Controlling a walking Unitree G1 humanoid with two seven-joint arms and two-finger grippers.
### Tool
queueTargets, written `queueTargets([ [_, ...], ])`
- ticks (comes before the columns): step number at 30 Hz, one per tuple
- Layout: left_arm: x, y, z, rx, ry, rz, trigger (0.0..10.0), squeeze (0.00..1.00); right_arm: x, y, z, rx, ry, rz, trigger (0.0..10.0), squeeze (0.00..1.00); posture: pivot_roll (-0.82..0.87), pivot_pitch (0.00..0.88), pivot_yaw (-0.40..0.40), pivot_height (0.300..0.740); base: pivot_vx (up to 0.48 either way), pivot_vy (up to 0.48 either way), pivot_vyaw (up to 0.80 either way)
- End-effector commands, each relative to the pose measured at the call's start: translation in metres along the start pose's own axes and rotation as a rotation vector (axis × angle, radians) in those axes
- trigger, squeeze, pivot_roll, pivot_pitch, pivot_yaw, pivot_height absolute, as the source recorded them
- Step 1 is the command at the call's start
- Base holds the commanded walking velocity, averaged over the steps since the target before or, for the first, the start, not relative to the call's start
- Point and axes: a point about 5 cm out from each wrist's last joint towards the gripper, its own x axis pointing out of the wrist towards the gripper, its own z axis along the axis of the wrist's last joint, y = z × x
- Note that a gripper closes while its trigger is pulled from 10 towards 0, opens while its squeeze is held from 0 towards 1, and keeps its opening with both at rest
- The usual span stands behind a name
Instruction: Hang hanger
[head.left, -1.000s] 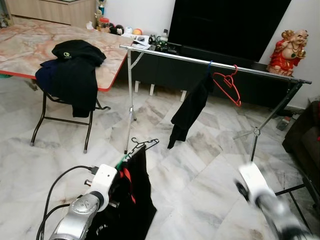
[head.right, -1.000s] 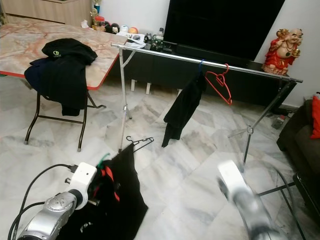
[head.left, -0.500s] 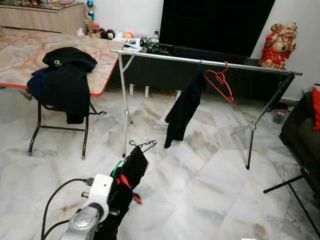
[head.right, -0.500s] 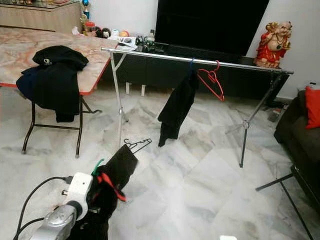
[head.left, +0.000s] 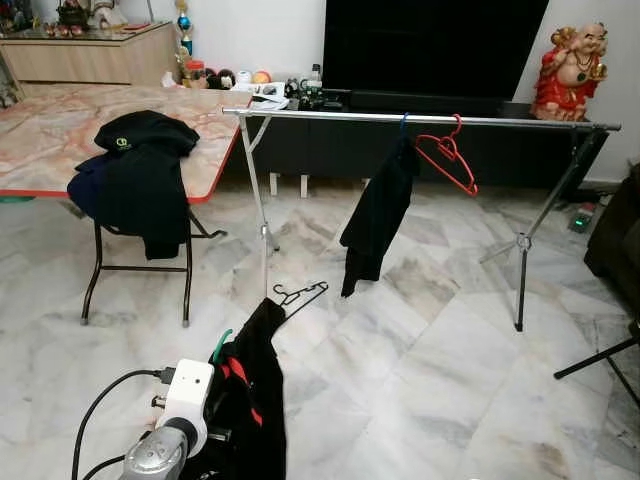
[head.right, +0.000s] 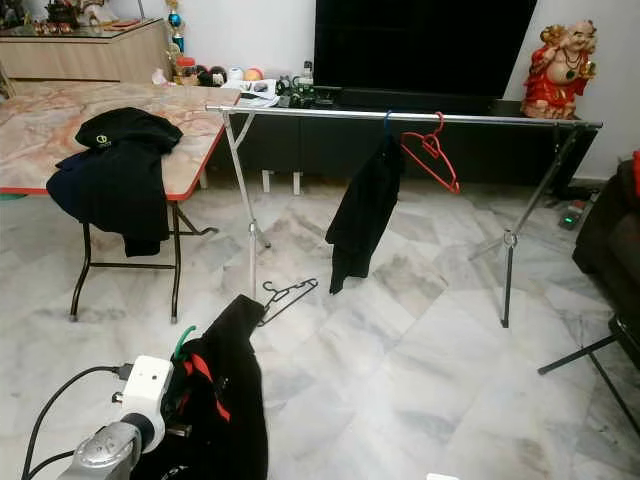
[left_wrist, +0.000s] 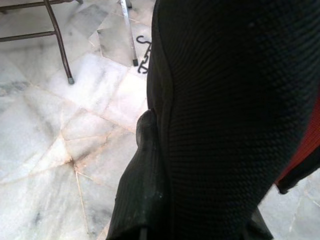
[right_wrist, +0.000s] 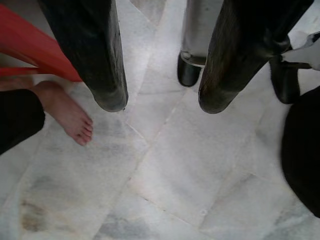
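A black hanger is lying beyond the dark garment that the left pincer is clamping low over the marble floor. The right pincer is hanging open, gripping nothing. Beyond, a metal rack is carrying a red hanger, beside a counter.

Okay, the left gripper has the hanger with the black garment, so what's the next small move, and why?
Probably step forward toward the rail. The left gripper holds the hanger with its black garment low near the floor, well short of the rail. The rail has bare length between its left post and the hung black cloth, so that stretch looks like the place to aim.
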Motion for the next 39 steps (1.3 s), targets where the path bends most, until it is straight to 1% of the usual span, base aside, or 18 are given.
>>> queueTargets([
  [1, -0.001, 0.006, 0.008, -0.007, -0.049, 0.008, 10.0, 0.00, 0.000, 0.001, 0.005, 0.021, -0.018, -0.001, 10.0, 0.00, 0.11, 0.000, 0.011, 0.740, 0.000, 0.000, 0.00],
  [5, 0.000, 0.006, 0.006, -0.009, -0.048, 0.017, 10.0, 0.00, 0.000, 0.003, 0.004, -0.004, -0.007, 0.020, 10.0, 0.00, 0.11, 0.000, 0.000, 0.740, 0.000, 0.000, 0.00],
  [7, 0.001, 0.003, 0.007, -0.013, -0.050, 0.014, 10.0, 0.00, 0.001, 0.003, 0.004, -0.010, -0.002, 0.030, 10.0, 0.00, 0.12, 0.000, -0.007, 0.740, 0.000, 0.000, 0.00],
  [9, 0.003, 0.001, 0.007, -0.017, -0.052, 0.012, 10.0, 0.00, 0.001, 0.002, 0.005, -0.031, -0.004, 0.032, 10.0, 0.00, 0.12, 0.000, -0.016, 0.740, 0.253, 0.000, 0.00],
  [12, 0.005, -0.003, 0.009, -0.020, -0.061, 0.003, 10.0, 0.00, 0.001, 0.001, 0.006, -0.036, -0.003, 0.028, 10.0, 0.00, 0.12, 0.000, -0.022, 0.740, 0.262, 0.000, 0.00],
  [15, 0.006, -0.004, 0.012, -0.027, -0.069, 0.000, 10.0, 0.00, 0.001, 0.000, 0.006, -0.075, -0.006, 0.041, 10.0, 0.00, 0.12, 0.000, -0.022, 0.740, 0.279, 0.000, 0.00],
  [17, 0.007, -0.004, 0.012, -0.022, -0.069, -0.006, 10.0, 0.00, 0.001, 0.001, 0.007, -0.059, -0.009, 0.038, 10.0, 0.00, 0.11, 0.000, -0.021, 0.740, 0.300, 0.000, 0.00],
  [30, 0.011, -0.009, 0.015, -0.004, -0.072, -0.034, 10.0, 0.00, 0.000, 0.002, 0.001, -0.063, -0.001, 0.044, 10.0, 0.00, 0.12, 0.000, -0.019, 0.740, 0.361, 0.000, 0.00],
  [39, 0.014, -0.002, 0.026, 0.004, -0.096, -0.017, 10.0, 0.00, 0.000, 0.002, 0.002, -0.042, -0.005, 0.041, 10.0, 0.00, 0.12, 0.000, -0.023, 0.740, 0.440, 0.000, 0.00],
])
